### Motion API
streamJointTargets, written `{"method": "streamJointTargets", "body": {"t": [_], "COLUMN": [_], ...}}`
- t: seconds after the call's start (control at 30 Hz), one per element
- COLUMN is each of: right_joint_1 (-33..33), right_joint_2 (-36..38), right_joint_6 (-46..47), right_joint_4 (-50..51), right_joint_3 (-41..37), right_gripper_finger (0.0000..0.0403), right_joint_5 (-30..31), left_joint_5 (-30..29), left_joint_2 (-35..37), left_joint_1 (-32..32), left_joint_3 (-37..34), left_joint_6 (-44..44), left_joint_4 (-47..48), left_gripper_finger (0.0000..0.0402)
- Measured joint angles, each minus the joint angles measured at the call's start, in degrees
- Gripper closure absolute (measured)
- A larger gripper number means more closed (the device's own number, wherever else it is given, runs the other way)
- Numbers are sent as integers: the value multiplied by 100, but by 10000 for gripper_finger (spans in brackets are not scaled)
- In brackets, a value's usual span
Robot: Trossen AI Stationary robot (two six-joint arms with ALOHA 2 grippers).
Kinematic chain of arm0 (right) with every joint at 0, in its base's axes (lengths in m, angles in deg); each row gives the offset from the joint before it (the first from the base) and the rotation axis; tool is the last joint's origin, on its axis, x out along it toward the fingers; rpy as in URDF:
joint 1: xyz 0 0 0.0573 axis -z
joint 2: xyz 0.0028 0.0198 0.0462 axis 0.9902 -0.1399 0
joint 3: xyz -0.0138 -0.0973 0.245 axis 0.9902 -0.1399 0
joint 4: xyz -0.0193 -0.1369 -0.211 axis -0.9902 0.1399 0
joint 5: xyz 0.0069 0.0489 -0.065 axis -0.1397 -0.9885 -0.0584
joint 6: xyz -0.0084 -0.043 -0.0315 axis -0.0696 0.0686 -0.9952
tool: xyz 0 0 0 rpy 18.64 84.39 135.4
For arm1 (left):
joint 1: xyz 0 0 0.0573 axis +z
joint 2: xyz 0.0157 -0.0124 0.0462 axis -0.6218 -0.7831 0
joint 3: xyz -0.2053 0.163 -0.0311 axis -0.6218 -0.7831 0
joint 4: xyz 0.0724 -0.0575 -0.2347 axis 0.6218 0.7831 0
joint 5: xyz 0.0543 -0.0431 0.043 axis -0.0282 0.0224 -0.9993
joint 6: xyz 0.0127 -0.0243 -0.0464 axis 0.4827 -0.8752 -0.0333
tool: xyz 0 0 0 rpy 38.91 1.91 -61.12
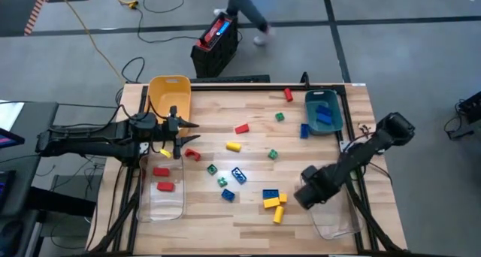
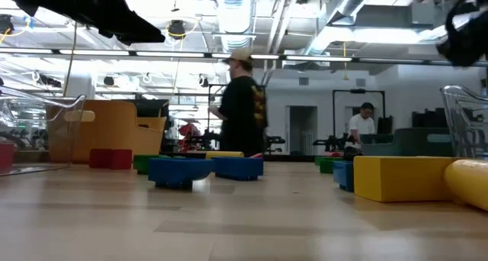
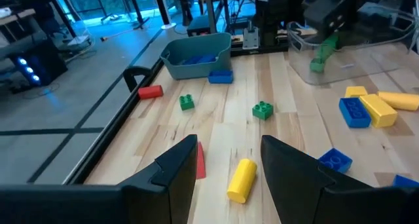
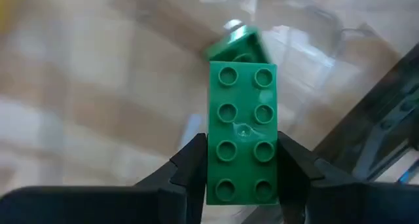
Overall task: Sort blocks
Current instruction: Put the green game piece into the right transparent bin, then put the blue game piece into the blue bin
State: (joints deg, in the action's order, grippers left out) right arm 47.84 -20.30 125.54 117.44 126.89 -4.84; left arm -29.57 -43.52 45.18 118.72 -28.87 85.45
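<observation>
Blocks: one green block [image 4: 240, 133] pinched in right hand [image 4: 240, 175], left hand [image 3: 226, 168] spread.

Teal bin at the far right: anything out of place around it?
Yes. A blue block rests on the table against the teal bin's outer wall, while other blue blocks lie inside. A red block sits near the table's far edge beside the bin. Nothing looks spilled or damaged.
</observation>
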Motion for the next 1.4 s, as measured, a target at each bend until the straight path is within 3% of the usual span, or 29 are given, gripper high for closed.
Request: {"method": "streamJointTargets", "body": {"t": [0.33, 0.47, 0.6, 0.77, 0.9, 0.97, 1.07, 1.2, 1.27, 1.4], "right_joint_1": [463, 334, -148, -554, -112, 258, 1035, 1981, 2284, 2634], "right_joint_2": [260, 616, 952, 1106, 1003, 865, 640, 196, -52, -737], "right_joint_6": [-545, -496, -125, -116, -1517, -2524, -4077, -6021, -6489, -6752], "right_joint_4": [-25, 385, 1316, 2175, 1465, 853, -206, -2302, -3026, -3246], "right_joint_3": [-256, 137, 1051, 1761, 1770, 1759, 1756, 1756, 1770, 1931], "right_gripper_finger": [153, 135, 133, 133, 133, 133, 133, 133, 133, 133], "right_joint_5": [6, 27, 1394, 3579, 5227, 5519, 5256, 4066, 3493, 3073], "left_joint_5": [8, 147, 172, 119, 114, 113, 112, 111, 107, -158], "left_joint_2": [2, 0, -2, -97, -410, -652, -1051, -1512, -1660, -1725], "left_joint_1": [1, -1, -1, -1, -3, -3, -3, -27, -67, -146], "left_joint_3": [0, 0, 0, 3, 4, 4, 4, 4, 4, 4], "left_joint_6": [-25, -284, -733, -716, -754, -918, -1153, -1290, -1250, -1211], "left_joint_4": [283, 843, 1172, 710, 699, 731, 540, 17, -216, -290], "left_gripper_finger": [239, 239, 239, 239, 239, 239, 239, 239, 239, 239]}}
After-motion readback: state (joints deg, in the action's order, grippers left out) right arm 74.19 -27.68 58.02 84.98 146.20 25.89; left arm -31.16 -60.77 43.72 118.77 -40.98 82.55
